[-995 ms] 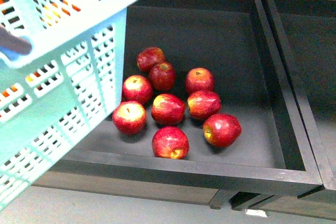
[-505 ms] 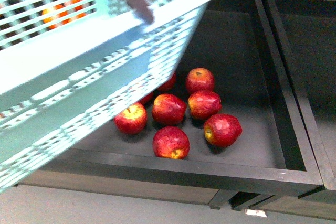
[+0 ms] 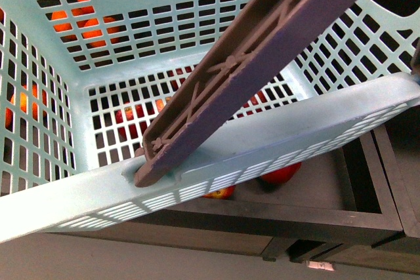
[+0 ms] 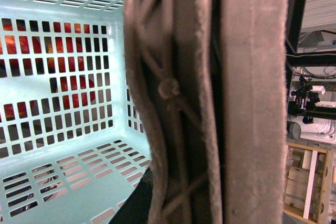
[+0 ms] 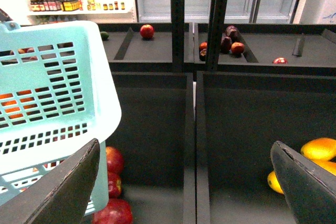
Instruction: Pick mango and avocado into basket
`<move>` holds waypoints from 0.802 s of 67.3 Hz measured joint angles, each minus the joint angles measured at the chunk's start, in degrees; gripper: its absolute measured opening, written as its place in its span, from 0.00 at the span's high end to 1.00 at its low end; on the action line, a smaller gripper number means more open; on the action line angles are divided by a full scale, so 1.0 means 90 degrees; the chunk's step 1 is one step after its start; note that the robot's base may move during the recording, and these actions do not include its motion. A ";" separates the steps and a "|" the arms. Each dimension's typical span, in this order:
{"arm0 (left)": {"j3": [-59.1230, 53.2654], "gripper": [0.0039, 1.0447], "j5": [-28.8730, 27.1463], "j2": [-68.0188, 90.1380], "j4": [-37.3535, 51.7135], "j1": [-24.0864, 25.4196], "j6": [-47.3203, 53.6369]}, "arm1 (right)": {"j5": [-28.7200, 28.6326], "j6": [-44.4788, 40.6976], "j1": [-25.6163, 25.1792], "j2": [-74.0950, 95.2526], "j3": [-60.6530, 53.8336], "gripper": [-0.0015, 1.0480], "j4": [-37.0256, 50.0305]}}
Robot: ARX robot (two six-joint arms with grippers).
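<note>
the basket (image 3: pixel 295 129) fills your front view, tilted, with its brown handle (image 3: pixel 262 50) slanting across the open top and pivoting at the near rim. red apples (image 3: pixel 282 174) show under that rim and through the slotted floor, lying in a black bin (image 3: pixel 328 214) below. orange fruit (image 3: pixel 92 31) glows through the slots of the far wall.

your left wrist camera sits right against the handle (image 4: pixel 241 103), which blocks most of the picture. beside it you see the turquoise inner walls and floor of the basket (image 4: pixel 63 15), with red showing through the slots. i cannot tell whether the left gripper is clenched or released, since its fingers are not clearly shown.

your right gripper (image 5: pixel 184 145) is spread wide with nothing between its fingers, hanging over the divider between two dark bins (image 5: pixel 157 129). the basket (image 5: pixel 100 77) is off to one side above more apples (image 5: pixel 113 160). the mango (image 5: pixel 319 149) lies with other yellow ones in the neighbouring bin, well apart from the basket. i cannot make out the avocado for certain.
</note>
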 joint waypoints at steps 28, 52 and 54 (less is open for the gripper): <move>0.0017 0.87 0.0039 0.0000 0.0000 -0.0012 0.0007 | 0.1090 0.2688 -0.1338 0.2810 0.1481 0.08 -0.2256; 0.0027 0.87 0.0053 0.0000 0.0000 -0.0012 0.0005 | 0.0663 0.3687 -0.3152 0.6623 0.2841 0.08 0.0073; 0.0027 0.87 0.0053 0.0000 0.0000 -0.0012 0.0007 | 0.0724 0.3774 -0.3157 0.7113 0.2931 0.08 0.0299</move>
